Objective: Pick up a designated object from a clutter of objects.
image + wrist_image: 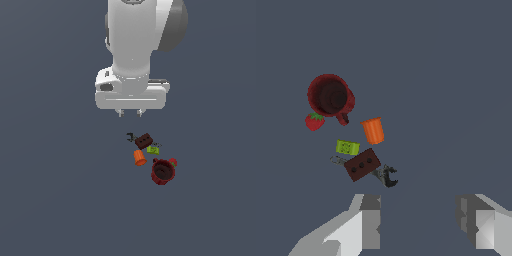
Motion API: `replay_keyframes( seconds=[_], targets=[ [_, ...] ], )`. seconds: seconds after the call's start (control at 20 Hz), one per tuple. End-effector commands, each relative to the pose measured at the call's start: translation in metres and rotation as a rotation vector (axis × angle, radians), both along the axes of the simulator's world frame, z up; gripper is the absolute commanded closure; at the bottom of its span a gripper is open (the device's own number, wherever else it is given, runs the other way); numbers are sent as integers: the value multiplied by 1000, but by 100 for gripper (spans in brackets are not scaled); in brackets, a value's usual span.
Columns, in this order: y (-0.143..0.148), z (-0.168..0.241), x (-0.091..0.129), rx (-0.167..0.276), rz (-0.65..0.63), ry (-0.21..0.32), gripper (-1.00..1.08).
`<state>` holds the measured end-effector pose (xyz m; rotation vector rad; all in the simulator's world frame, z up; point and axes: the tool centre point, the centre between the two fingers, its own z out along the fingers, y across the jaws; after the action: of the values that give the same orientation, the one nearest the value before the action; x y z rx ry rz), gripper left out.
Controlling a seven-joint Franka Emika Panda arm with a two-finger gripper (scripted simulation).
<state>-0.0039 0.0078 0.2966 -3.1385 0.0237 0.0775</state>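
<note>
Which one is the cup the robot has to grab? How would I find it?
Look below the white gripper at the little pile. The cup sits at its far edge, beside the strawberry. It is dark red, hollow, and the biggest thing there.

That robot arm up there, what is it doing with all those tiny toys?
It wants the dark red cup. Its gripper hangs open above the little pile and holds nothing. The cup sits at the pile's edge, a strawberry touching it. The orange cylinder, brown block and green piece lie nearby.
</note>
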Motion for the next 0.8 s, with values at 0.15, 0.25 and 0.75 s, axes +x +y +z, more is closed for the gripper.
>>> replay_keyframes(
  seconds=[0.15,0.25,0.75],
  targets=[
    [10,-17,13,9,-40,-11,-20],
    [15,-26,20,15,-63,-17,-20],
    [59,-106,65,63,-255,-58,-20]
  ],
)
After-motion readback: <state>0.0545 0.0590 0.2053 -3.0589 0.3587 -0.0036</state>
